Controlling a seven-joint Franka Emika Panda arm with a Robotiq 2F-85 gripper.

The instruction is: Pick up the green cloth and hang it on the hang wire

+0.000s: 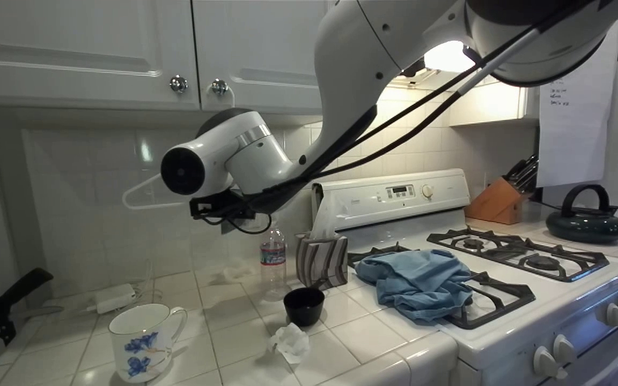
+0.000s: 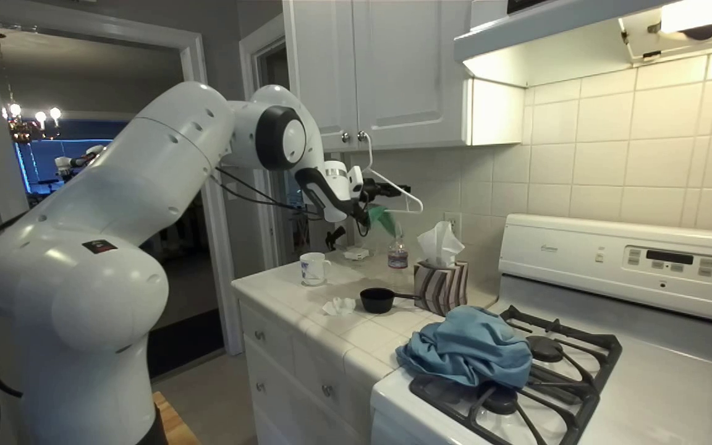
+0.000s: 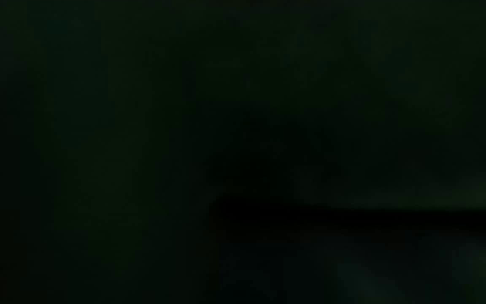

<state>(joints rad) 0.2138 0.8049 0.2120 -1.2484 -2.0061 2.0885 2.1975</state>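
in an exterior view, the green cloth point(image 2: 382, 219) hangs just under the gripper point(image 2: 398, 190), near the hanger point(image 2: 415, 198). it should be light and limp, best pinched by one edge. the arm point(image 2: 173, 139) reaches out, gripper about level; whether its jaws hold the green cloth, i cannot tell. in an exterior view, the wrist point(image 1: 258, 161) hides both. the wrist view is dark, faintly green.

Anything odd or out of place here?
Yes: the wrist view is almost black. The blue cloth lies bunched over part of a stove grate, an odd spot for fabric, and a crumpled tissue sits loose on the counter.
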